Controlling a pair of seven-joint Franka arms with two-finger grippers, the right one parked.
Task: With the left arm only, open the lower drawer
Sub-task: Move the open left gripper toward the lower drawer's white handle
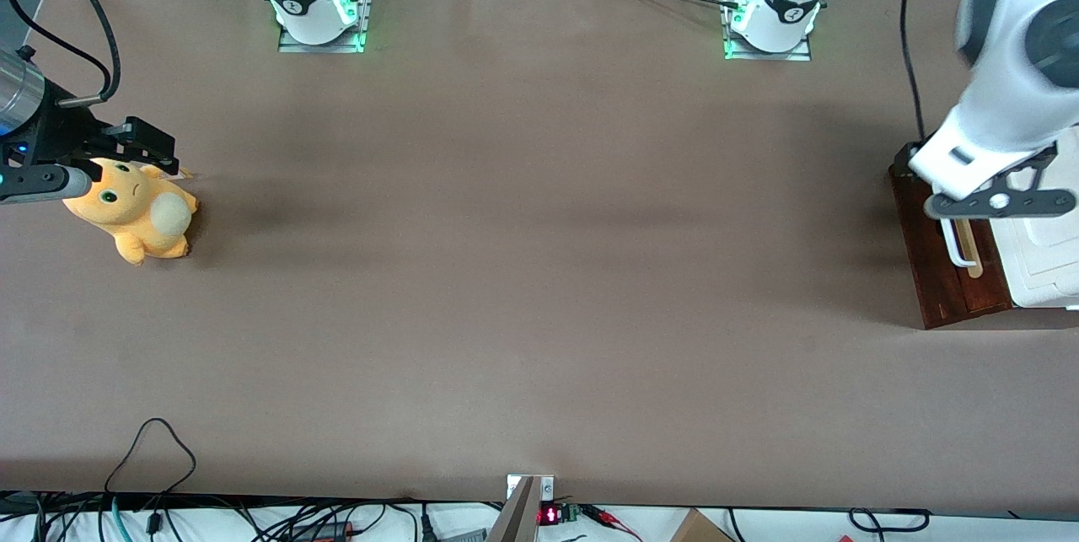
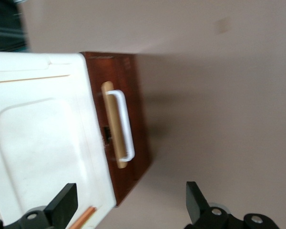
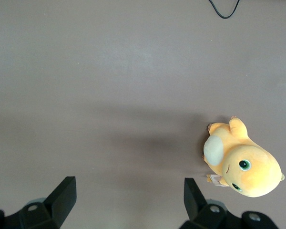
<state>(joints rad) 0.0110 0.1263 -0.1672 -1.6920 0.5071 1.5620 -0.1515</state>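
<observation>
The large white left arm [image 1: 1003,87] with rounded shells and dark grey joint insets is hanging over the working arm's end of the brown table [image 1: 523,272], and its black two-finger gripper [image 2: 128,202] is hovering above the cabinet with its fingers [image 2: 62,202] spread wide and holding nothing. The lower drawer [image 1: 940,264], a shallow one with a dark reddish-brown wooden front, is sitting at that same end of the table, beneath the white cabinet top [image 2: 38,138], and it is looking shut, since no plywood interior is showing. Its white U-shaped bar handle [image 2: 124,125] is lying along a pale wood strip [image 2: 112,126] on the drawer front, apart from both fingers. The risk from here is mostly one of aim: the gripper is sitting partly over the white top, so a straight descent is likely to land one finger on the top instead of straddling the bar. A grip that is catching only an end of the handle could slip off once the pull begins, and a pull that is not square to the drawer front could jam the drawer or drag the whole cabinet across the table. An orange plush toy [image 1: 135,213] is lying well apart, toward the parked arm's end.
</observation>
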